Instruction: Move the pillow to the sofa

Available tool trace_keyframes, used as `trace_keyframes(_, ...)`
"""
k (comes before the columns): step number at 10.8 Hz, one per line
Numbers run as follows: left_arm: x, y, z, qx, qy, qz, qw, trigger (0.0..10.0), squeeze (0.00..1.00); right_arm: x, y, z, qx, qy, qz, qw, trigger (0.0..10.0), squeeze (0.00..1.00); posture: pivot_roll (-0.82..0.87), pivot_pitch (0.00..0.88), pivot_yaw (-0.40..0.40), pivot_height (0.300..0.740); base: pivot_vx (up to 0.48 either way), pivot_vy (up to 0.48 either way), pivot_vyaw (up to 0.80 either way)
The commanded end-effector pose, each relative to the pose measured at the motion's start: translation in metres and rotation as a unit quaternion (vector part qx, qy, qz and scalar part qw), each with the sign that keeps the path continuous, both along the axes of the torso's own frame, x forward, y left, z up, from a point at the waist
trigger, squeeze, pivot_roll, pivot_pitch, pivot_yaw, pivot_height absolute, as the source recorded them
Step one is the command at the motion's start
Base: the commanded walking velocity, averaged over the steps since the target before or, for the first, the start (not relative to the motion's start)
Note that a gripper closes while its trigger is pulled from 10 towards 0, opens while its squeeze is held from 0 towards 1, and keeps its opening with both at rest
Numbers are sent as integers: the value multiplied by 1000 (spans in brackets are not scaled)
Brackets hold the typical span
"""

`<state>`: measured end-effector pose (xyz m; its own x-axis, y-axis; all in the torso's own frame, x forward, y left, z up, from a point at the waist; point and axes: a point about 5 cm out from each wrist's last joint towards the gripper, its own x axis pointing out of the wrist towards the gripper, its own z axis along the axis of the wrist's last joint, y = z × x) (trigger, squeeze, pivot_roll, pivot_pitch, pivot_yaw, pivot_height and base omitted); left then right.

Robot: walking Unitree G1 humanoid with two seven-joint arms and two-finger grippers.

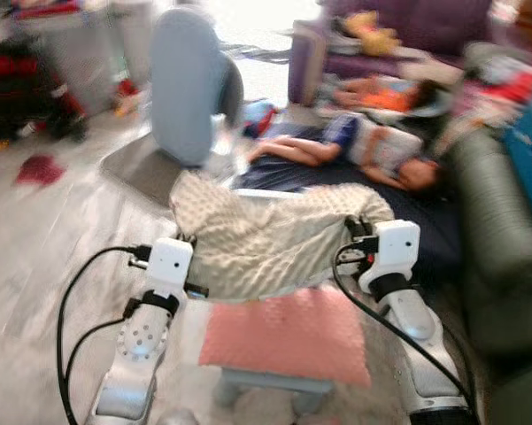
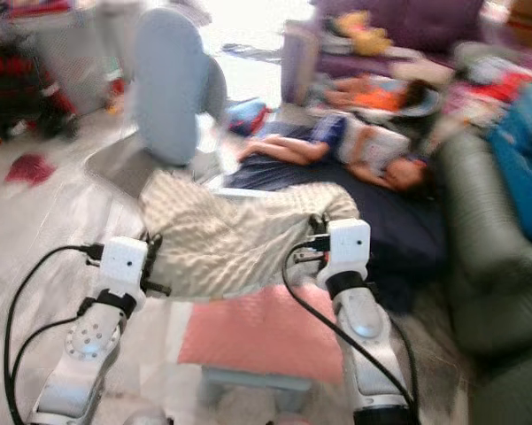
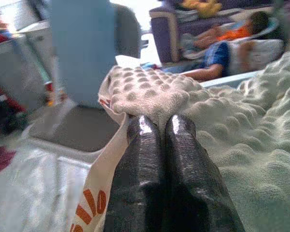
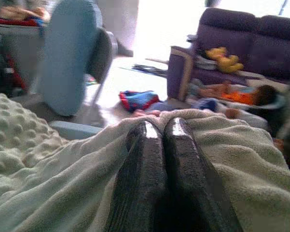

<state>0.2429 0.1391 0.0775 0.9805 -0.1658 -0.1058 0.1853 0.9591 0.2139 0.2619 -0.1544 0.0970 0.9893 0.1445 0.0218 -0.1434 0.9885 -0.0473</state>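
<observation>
Between both arms hangs the pillow, off the floor: left gripper and right gripper each pinched closed on an edge. Pickup done; carry to sofa remains.

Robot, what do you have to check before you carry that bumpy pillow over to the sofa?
1. Left hand shut on the pillow: ok, fingers together at its bumpy edge.
2. Right hand shut on the pillow: ok, fingers pressed into the fabric.
3. Pillow lifted off the pink cushion: cannot tell, it hangs just above or on it.
4. Path ahead: not ok, a person lies on the dark mat.
5. Purple sofa has free room: cannot tell, a yellow toy sits there.
</observation>
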Motion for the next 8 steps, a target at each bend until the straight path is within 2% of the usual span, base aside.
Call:
trace_keyframes(1,1,-5,2,-7,1,-11,1000,10000,0,2,-6,7,-4,-12,-9,1000,10000,0,16,0,-79,740,-247,0,-800)
trace_keyframes(2,1,-6,2,-8,1,-14,1000,10000,0,2,-7,7,-6,-11,-9,1000,10000,0,14,0,-80,740,-244,0,-513)
trace_keyframes(8,3,-8,0,-9,13,-19,1000,10000,0,5,-7,5,-16,-6,-5,1000,10000,0,12,0,-83,740,-247,0,0)
